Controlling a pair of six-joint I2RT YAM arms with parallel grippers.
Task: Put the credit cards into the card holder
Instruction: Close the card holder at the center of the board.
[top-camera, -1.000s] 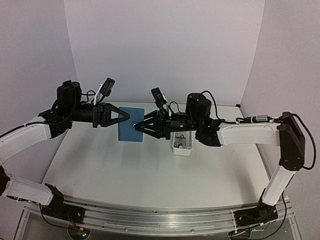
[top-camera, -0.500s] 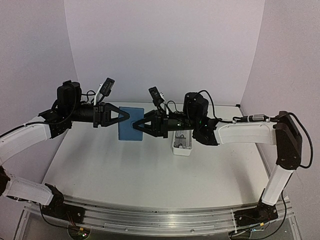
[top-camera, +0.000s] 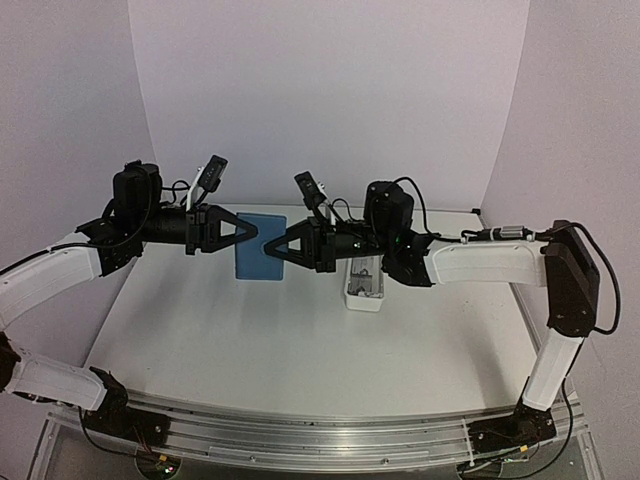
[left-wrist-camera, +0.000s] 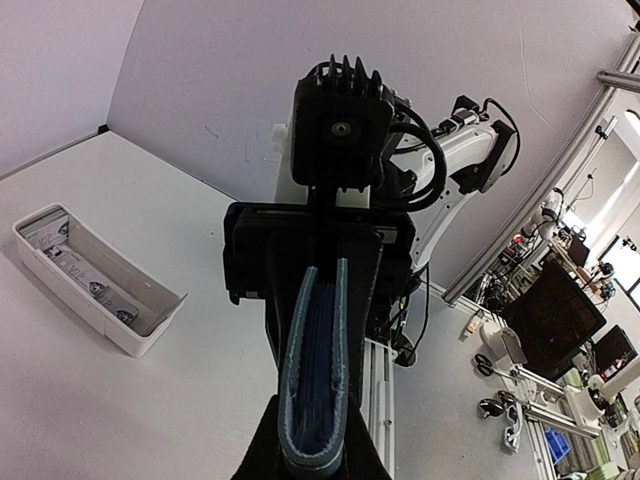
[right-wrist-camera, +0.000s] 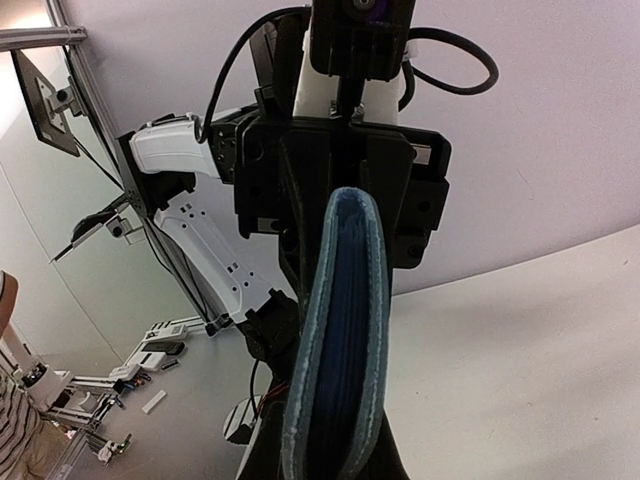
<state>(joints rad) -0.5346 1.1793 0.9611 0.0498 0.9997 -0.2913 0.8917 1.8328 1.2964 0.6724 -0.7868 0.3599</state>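
The blue card holder (top-camera: 258, 250) hangs folded above the table between my two arms. My left gripper (top-camera: 254, 233) is shut on its left edge; in the left wrist view the card holder (left-wrist-camera: 318, 370) stands edge-on, pinched between the dark fingers of that gripper (left-wrist-camera: 312, 445). My right gripper (top-camera: 268, 252) is shut on the opposite edge, and the right wrist view shows the card holder (right-wrist-camera: 340, 340) squeezed in that gripper (right-wrist-camera: 335, 450). Pale flat credit cards (left-wrist-camera: 75, 268) lie in the white tray (left-wrist-camera: 150, 335).
The long white tray (top-camera: 363, 290) sits on the table under my right forearm, right of the card holder. Purple walls close the back and both sides. A metal rail (top-camera: 300, 440) runs along the near edge.
My right gripper has shifted slightly left and closed its jaws on the card holder's edge. The left gripper has kept its grip and has not moved.
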